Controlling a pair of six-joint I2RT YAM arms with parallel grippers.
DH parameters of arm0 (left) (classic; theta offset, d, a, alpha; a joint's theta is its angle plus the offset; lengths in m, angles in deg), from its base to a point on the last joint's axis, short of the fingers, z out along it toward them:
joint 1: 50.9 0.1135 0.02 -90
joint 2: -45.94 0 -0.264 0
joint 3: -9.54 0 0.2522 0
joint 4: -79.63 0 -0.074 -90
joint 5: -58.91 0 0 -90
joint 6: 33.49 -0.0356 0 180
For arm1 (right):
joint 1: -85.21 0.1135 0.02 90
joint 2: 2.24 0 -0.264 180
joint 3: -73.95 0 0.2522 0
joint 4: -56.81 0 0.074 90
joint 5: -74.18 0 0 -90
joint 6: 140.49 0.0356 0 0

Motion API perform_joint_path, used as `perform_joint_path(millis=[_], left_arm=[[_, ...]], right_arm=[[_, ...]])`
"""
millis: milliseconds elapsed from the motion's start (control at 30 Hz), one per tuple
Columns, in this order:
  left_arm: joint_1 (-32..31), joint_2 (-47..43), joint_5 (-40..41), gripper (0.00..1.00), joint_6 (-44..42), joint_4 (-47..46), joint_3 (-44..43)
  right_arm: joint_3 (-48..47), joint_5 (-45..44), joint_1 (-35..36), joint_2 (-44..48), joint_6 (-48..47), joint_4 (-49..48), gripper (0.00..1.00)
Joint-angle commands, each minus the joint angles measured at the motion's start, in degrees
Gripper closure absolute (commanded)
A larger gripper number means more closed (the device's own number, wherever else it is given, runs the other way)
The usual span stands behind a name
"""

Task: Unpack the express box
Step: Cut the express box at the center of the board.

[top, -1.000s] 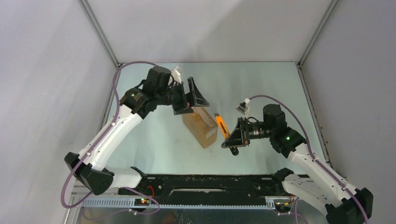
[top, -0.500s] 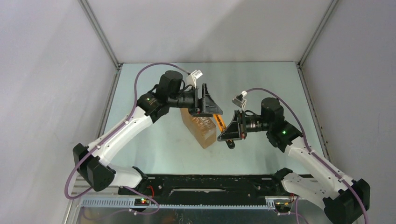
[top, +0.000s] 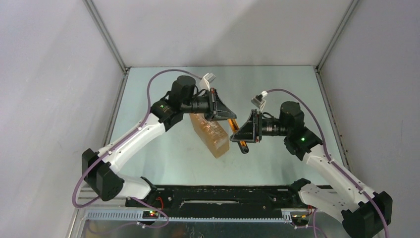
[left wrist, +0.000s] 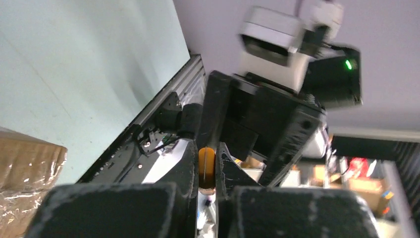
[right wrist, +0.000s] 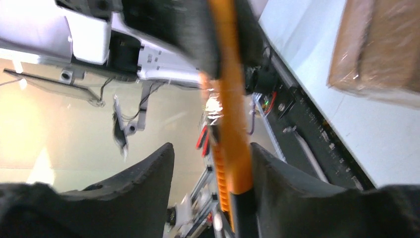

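Your left gripper is pinched tight on the orange end of the one utility knife, which is held off the table. Your right gripper faces it with its two fingers spread. The knife's shaft runs between them against one finger, with a gap on the other side. The single express box lies on the table, partly under the left gripper.
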Motion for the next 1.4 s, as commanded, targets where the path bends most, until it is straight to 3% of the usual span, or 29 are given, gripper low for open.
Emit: perform_joint_path(millis=[0, 167, 533, 667, 967, 1367], left_arm=[[2.1, -1.5, 7.6, 1.00, 10.1, -6.1, 7.6], [3.3, -4.2, 10.7, 1.00, 21.0, -16.6, 15.2], [3.5, -11.3, 22.2, 1.00, 27.0, -21.2, 22.6], [3.5, -12.9, 24.8, 1.00, 28.2, -20.6, 23.9], [3.5, -16.6, 31.6, 1.00, 27.9, -17.7, 25.2], [1.8, -17.4, 34.2, 1.00, 26.0, -15.4, 24.7]], right_arm=[[-1.6, -12.6, -0.4, 4.9, 3.6, -1.0, 0.37], [4.0, -21.0, 0.8, 8.8, 9.7, -9.6, 0.36], [10.0, -35.9, 8.0, 11.5, 17.5, -16.7, 0.48], [10.3, -36.8, 10.1, 9.4, 17.8, -18.5, 0.53], [11.4, -35.8, 12.6, 7.5, 21.0, -23.4, 0.54], [11.4, -40.5, 12.9, 5.3, 24.8, -29.2, 0.61]])
